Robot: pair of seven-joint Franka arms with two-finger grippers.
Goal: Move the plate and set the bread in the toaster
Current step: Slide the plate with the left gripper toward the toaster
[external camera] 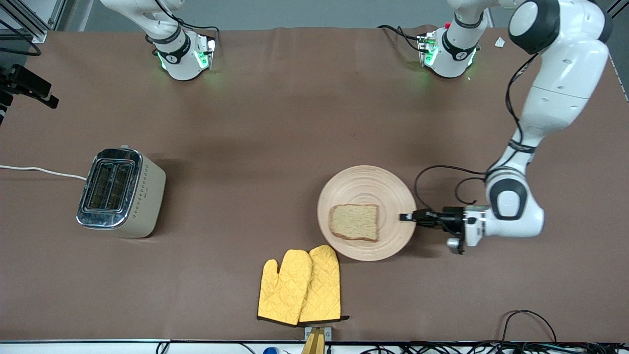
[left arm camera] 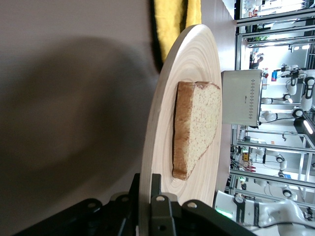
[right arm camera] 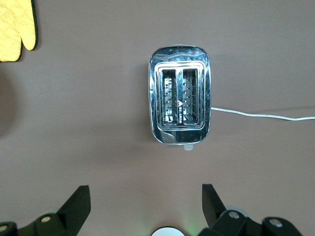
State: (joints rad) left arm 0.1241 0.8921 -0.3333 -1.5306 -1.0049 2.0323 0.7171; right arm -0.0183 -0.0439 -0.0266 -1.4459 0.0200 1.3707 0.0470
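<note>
The round light-wood plate (external camera: 366, 184) is held up off the brown table toward the left arm's end, with the bread (external camera: 355, 222) slice flat on it. My left gripper (external camera: 408, 216) reaches in level with the table and is shut on the plate's rim. In the left wrist view the rim of the plate (left arm camera: 167, 98) is pinched between the two jaws of the left gripper (left arm camera: 146, 184), and the bread (left arm camera: 197, 128) rests just past them. The cream toaster (external camera: 120, 192) stands toward the right arm's end, both slots empty. My right gripper (right arm camera: 146, 196) hangs open high above the toaster (right arm camera: 180, 102), holding nothing.
Two yellow oven mitts (external camera: 300, 286) lie nearer the front camera than the plate, close to its rim. The toaster's white cord (external camera: 44, 170) runs off the table's end. Loose cables lie along the front edge.
</note>
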